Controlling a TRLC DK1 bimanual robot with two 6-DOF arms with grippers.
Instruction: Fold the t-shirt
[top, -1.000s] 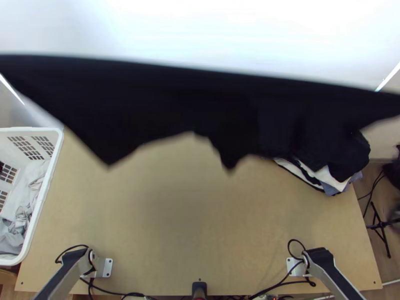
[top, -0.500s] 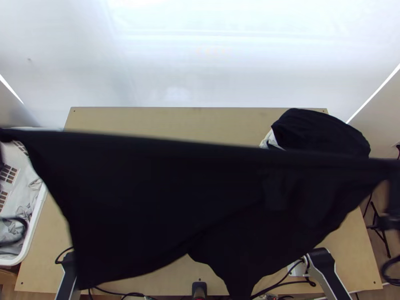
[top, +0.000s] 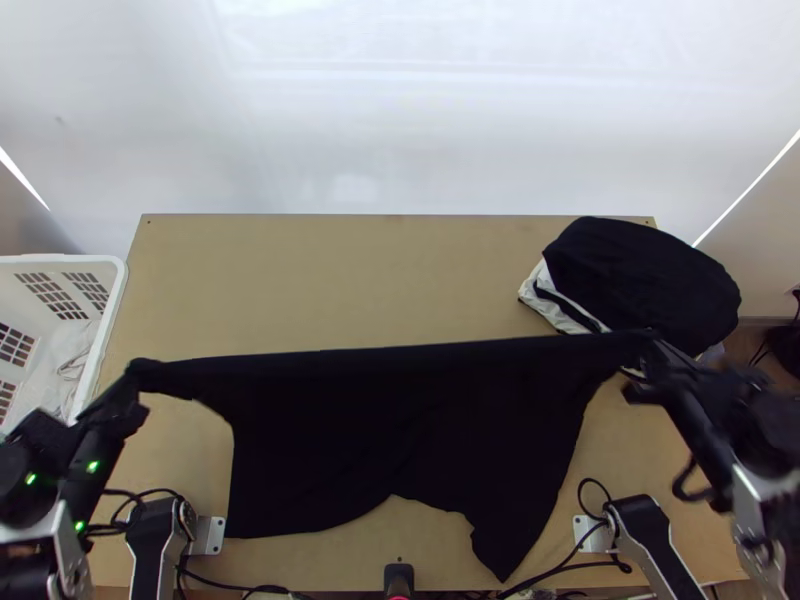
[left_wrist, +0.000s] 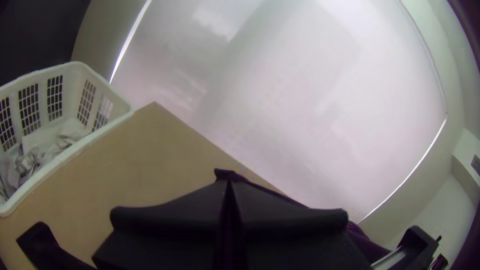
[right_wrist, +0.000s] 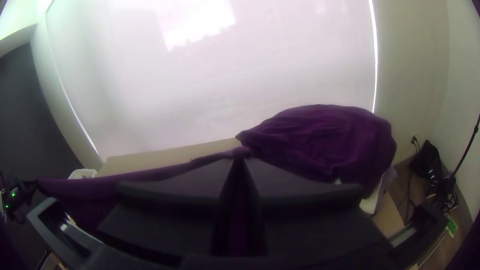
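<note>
- While the black t-shirt (top: 400, 430) hangs stretched wide, left gripper (top: 138, 388) clenches one end.
- Right gripper (top: 645, 368) clamped on the other.
- Clothes pile (top: 645, 275), table's (top: 330, 285) far right; white basket (top: 112, 300), left.

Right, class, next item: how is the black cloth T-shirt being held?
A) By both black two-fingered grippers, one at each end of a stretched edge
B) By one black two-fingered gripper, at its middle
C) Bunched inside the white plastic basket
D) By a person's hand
A: one edge of the black T-shirt runs nearly straight between the left gripper and the right gripper, each closed on one end.
</note>
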